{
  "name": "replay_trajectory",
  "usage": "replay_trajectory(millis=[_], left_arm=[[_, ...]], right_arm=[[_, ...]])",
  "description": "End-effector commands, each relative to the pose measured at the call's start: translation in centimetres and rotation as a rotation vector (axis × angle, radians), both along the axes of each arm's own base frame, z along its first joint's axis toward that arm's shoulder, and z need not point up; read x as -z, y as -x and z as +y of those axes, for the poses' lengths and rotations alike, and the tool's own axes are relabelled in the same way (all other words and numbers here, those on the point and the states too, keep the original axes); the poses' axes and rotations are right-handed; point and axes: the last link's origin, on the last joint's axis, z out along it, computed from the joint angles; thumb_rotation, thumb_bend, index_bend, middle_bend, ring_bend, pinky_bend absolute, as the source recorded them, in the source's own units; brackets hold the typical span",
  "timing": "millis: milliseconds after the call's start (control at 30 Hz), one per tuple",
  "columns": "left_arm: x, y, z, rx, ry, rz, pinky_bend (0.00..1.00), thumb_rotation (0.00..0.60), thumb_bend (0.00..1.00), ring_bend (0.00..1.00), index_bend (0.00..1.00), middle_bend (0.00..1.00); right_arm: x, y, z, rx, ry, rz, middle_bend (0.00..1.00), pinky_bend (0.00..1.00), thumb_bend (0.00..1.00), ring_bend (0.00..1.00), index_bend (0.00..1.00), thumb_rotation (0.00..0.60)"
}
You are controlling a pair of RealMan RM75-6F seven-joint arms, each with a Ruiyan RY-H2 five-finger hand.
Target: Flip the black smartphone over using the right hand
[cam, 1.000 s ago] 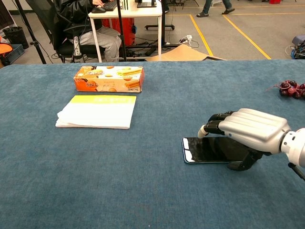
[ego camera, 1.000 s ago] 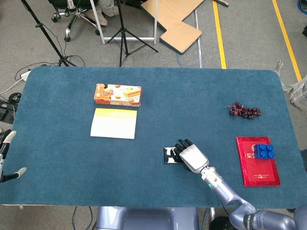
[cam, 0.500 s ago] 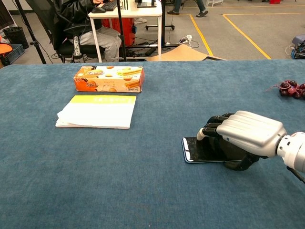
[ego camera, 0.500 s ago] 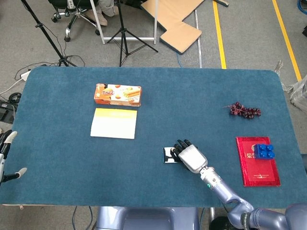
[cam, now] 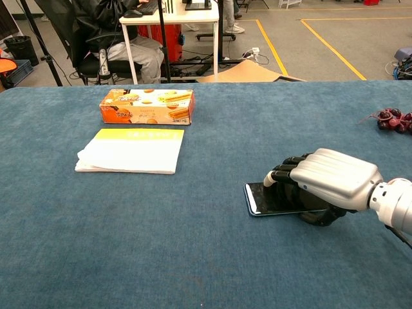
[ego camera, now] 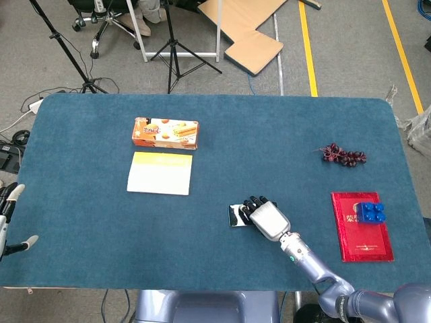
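The black smartphone (ego camera: pixel 235 215) (cam: pixel 262 199) is near the front edge of the blue table cloth, its glossy face up and only its left end showing. My right hand (ego camera: pixel 268 221) (cam: pixel 329 181) covers the rest. Its fingers (cam: pixel 283 175) curl down over the phone's far edge, and the thumb lies at the near side, so it grips the phone. Whether the phone is lifted off the cloth cannot be told. My left hand (ego camera: pixel 8 221) hangs off the table's left edge with its fingers apart, holding nothing.
An orange biscuit box (ego camera: pixel 166 132) (cam: pixel 147 106) and a white and yellow booklet (ego camera: pixel 160 173) (cam: pixel 132 150) lie at the back left. Dark grapes (ego camera: pixel 343 155) (cam: pixel 394 120) sit at the right. A red book (ego camera: pixel 361 237) carrying a blue brick (ego camera: pixel 371 212) lies right of my hand.
The right hand's fingers have curled further down over the phone's far edge and the hand has sunk closer to it. The phone has shifted slightly left.
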Motion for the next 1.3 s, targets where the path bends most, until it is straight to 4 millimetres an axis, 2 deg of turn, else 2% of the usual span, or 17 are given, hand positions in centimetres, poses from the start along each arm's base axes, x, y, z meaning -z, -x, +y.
replay_trajectory(millis=[33, 100, 233, 467, 667, 833, 967, 1300], left_arm=[[0.0, 0.0, 0.0, -0.001, 0.000, 0.000, 0.00, 0.600, 0.00, 0.00, 0.00, 0.00], [0.0, 0.1, 0.1, -0.003, 0.002, 0.000, 0.00, 0.600, 0.00, 0.00, 0.00, 0.00], [0.1, 0.1, 0.1, -0.004, 0.003, 0.000, 0.00, 0.600, 0.00, 0.00, 0.00, 0.00], [0.0, 0.0, 0.1, -0.003, 0.003, 0.001, 0.00, 0.600, 0.00, 0.00, 0.00, 0.00], [0.1, -0.1, 0.0, -0.002, 0.005, -0.001, 0.00, 0.600, 0.00, 0.00, 0.00, 0.00], [0.0, -0.1, 0.0, 0.001, 0.007, -0.002, 0.00, 0.600, 0.00, 0.00, 0.00, 0.00], [0.0, -0.2, 0.0, 0.003, 0.008, -0.003, 0.00, 0.600, 0.00, 0.00, 0.00, 0.00], [0.1, 0.0, 0.2, -0.006, 0.013, 0.000, 0.00, 0.600, 0.00, 0.00, 0.00, 0.00]], right_arm=[[-0.1, 0.0, 0.0, -0.008, -0.002, -0.008, 0.32, 0.37, 0.45, 0.24, 0.29, 0.600], [-0.2, -0.1, 0.0, -0.017, -0.007, -0.018, 0.33, 0.39, 0.52, 0.26, 0.30, 0.600], [-0.5, -0.3, 0.4, -0.030, -0.028, -0.054, 0.34, 0.39, 0.59, 0.27, 0.31, 0.600], [-1.4, -1.4, 1.8, -0.009, -0.104, -0.145, 0.35, 0.39, 0.63, 0.27, 0.32, 0.600], [-2.6, -3.1, 2.8, 0.135, -0.229, -0.274, 0.35, 0.39, 0.63, 0.27, 0.32, 0.600], [-3.4, -3.9, 1.3, 0.280, -0.268, -0.340, 0.35, 0.39, 0.63, 0.27, 0.32, 0.600], [-3.3, -3.6, -1.1, 0.375, -0.236, -0.359, 0.35, 0.39, 0.63, 0.27, 0.32, 0.600], [-2.4, -3.1, -4.6, 0.430, -0.117, -0.312, 0.35, 0.39, 0.63, 0.27, 0.32, 0.600]])
